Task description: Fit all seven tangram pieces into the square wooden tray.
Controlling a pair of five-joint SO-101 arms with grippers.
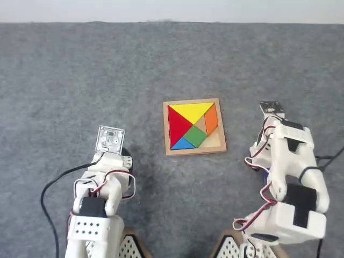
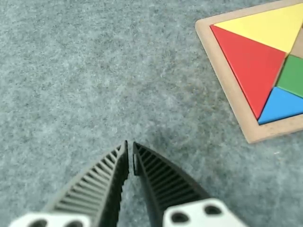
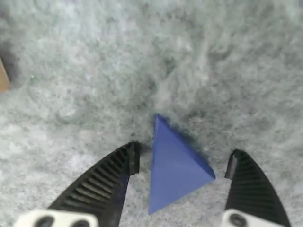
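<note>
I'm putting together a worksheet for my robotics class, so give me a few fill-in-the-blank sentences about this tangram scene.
1. The right pincer is open, with one finger on each side of a ____ triangle lying on the carpet.
2. The left pincer is ____ and holds nothing.
3. In the tray, the large triangle next to the yellow piece is ____.
Missing words: blue; shut; red.

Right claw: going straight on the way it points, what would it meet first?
Probably the dark blue triangular tangram piece between the right claw's open fingers, lying on grey carpet; depth is unclear.
</note>
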